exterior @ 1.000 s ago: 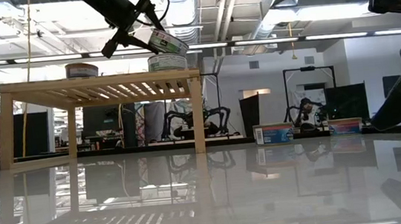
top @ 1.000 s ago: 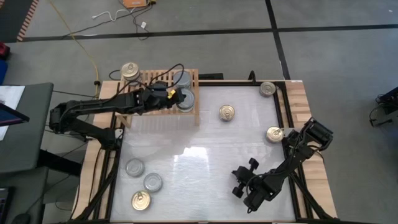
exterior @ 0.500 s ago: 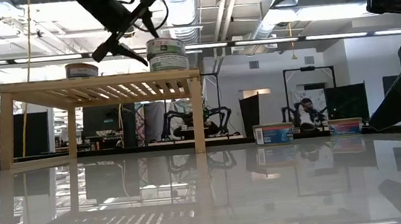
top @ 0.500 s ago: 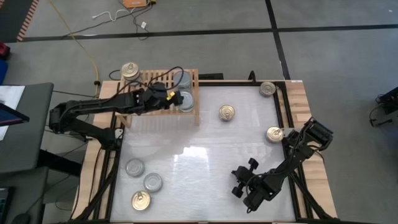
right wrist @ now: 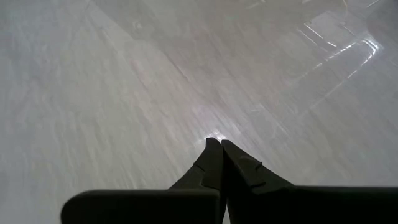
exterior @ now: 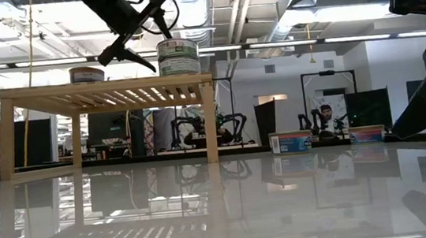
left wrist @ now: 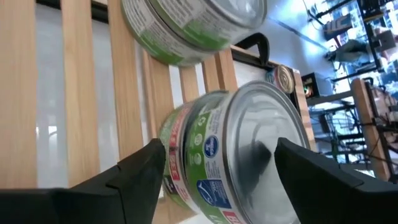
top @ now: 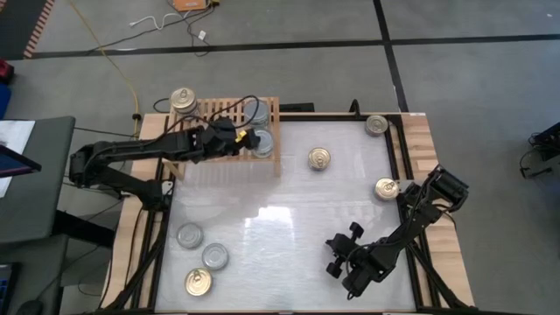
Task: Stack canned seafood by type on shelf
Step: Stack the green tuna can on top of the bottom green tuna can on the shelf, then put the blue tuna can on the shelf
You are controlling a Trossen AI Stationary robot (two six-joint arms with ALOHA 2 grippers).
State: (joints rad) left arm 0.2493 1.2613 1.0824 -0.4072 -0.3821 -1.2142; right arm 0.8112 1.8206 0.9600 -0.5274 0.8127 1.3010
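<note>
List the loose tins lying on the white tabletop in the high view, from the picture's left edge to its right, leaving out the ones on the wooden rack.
Plain silver-grey round tin → gold-topped round tin → second silver-grey tin → gold pull-tab tin → grey-topped tin at the far corner → gold-topped tin by the right edge.

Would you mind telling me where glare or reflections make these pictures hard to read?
High view: a pale sheen of glare spreads across the middle of the white table. Low view: the glossy tabletop mirrors the shelf and the room, and the ceiling lights leave the left gripper a dark silhouette. Right wrist view: bright streaks of light cross the tabletop beyond the shut right gripper.
</note>
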